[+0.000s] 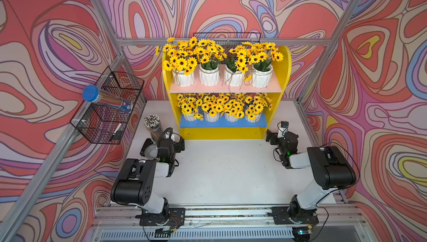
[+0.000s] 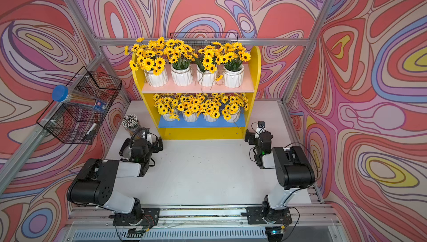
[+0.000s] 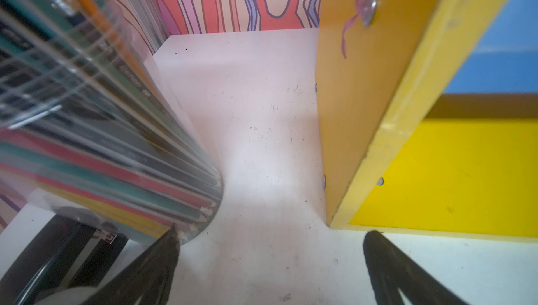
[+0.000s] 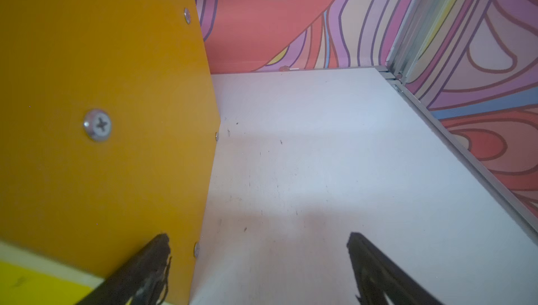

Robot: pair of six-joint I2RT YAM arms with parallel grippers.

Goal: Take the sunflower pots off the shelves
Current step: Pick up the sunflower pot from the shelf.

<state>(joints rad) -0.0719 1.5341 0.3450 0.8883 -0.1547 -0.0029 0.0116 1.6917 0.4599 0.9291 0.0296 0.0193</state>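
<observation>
Eight white ribbed sunflower pots (image 1: 209,77) with yellow blooms stand four per board on the yellow shelves (image 1: 283,72), upper centre of frame. The left gripper (image 3: 270,248) and right gripper (image 4: 259,245) are spread wide, holding nothing.

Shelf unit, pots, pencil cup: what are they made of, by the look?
Shelf unit: painted flat board, probably wood or MDF; satin colour coat, panels joined with visible screw heads.
Pots: white, ribbed, slightly glossy; looks like glazed ceramic, could be plastic.
Pencil cup: clear, glossy plastic; the pencils show through its wall.
</observation>
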